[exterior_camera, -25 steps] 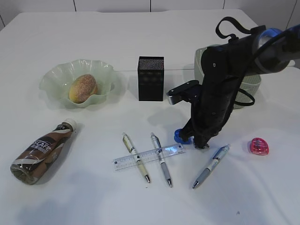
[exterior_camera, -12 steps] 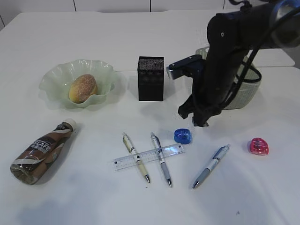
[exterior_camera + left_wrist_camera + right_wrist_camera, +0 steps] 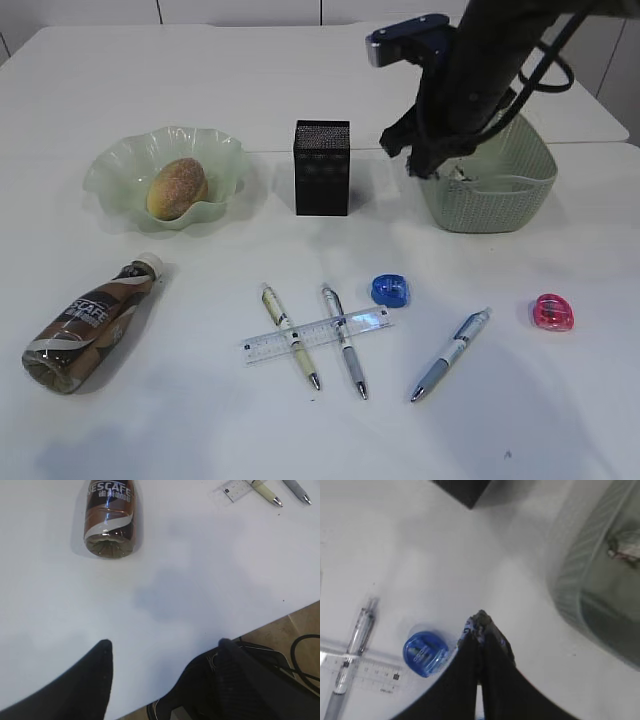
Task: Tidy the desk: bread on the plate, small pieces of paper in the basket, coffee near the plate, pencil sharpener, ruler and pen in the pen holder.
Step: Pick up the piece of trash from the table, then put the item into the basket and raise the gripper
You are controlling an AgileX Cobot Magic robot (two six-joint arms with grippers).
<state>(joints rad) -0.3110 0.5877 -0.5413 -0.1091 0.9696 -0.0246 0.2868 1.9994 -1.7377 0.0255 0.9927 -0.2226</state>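
Paper scrap (image 3: 472,626), crumpled and blue-printed, sits clenched at the tip of my right pincer (image 3: 481,630), held up off the desk (image 3: 395,555). The basket (image 3: 570,580) lies just to the right of the tip, its rim not yet under it. As I judge it, I should carry the scrap right until it hangs over the basket's hollow, clear of the rim, and only then let go, so it cannot bounce out.

1 scrap (image 3: 622,547) already lies inside. Below the pincer I count 2 sharpeners, blue (image 3: 424,655) and pink (image 3: 553,312), 3 pens (image 3: 291,335) (image 3: 344,340) (image 3: 450,355), and 1 ruler (image 3: 318,331). To its left are 1 pen holder (image 3: 321,168), 1 bun (image 3: 177,187) in 1 dish (image 3: 120,165), and 1 coffee bottle (image 3: 110,517). My left pincer (image 3: 162,652) hangs released and empty, with the bottle ahead of it.
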